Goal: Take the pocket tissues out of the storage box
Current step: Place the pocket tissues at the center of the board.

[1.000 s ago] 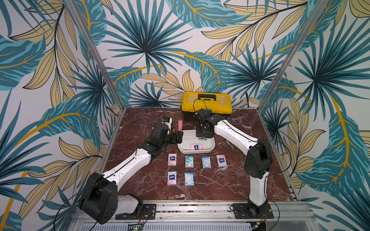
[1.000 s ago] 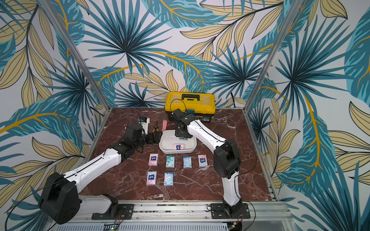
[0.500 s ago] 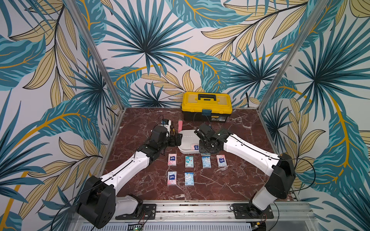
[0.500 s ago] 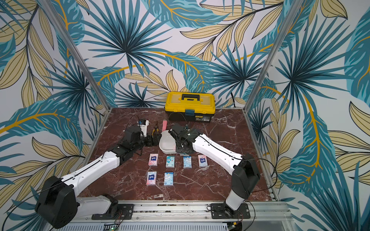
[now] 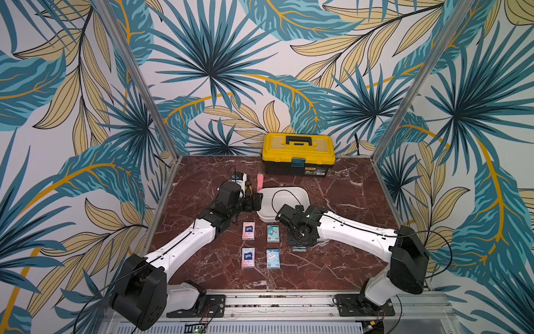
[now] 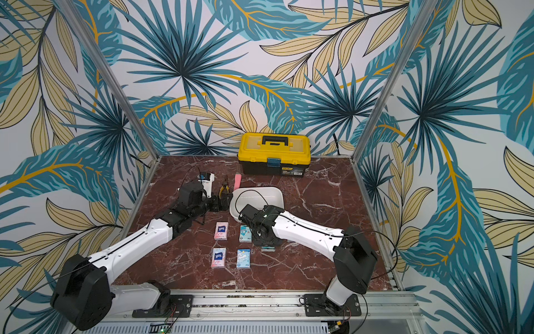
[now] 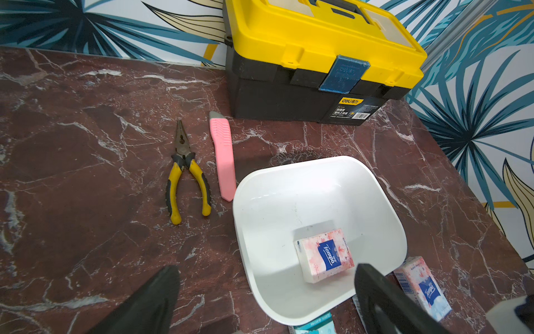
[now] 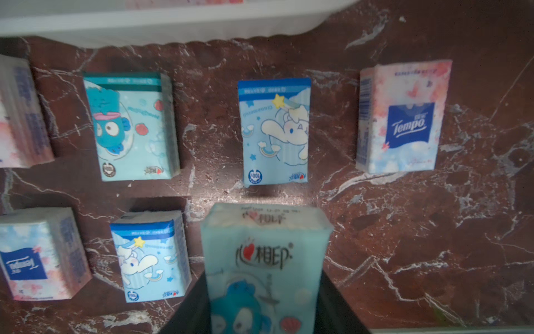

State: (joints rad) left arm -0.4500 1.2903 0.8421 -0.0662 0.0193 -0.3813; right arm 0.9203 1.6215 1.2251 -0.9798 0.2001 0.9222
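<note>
The white storage box [image 5: 303, 193] stands mid-table and holds one pink pocket tissues pack [image 7: 325, 256]. Several more packs lie in rows in front of it, among them a pink one [image 5: 248, 230], a teal one [image 5: 272, 233] and a light blue one [image 8: 274, 130]. My right gripper [image 5: 300, 246] points down just above the table in the front row, shut on a teal cartoon pack [image 8: 265, 254]. The right arm hides part of the back row in both top views. My left gripper [image 5: 255, 202] stands wide open at the box's left rim [image 7: 239, 219], holding nothing.
A yellow-and-black toolbox [image 5: 299, 157] sits at the back wall. Yellow-handled pliers [image 7: 185, 173] and a long pink bar [image 7: 222, 156] lie left of the box, behind my left gripper. A small white device [image 6: 206, 177] is fixed to my left wrist.
My right arm has swung from over the box forward and down to the front row, carrying the teal pack. The left arm has barely moved.
</note>
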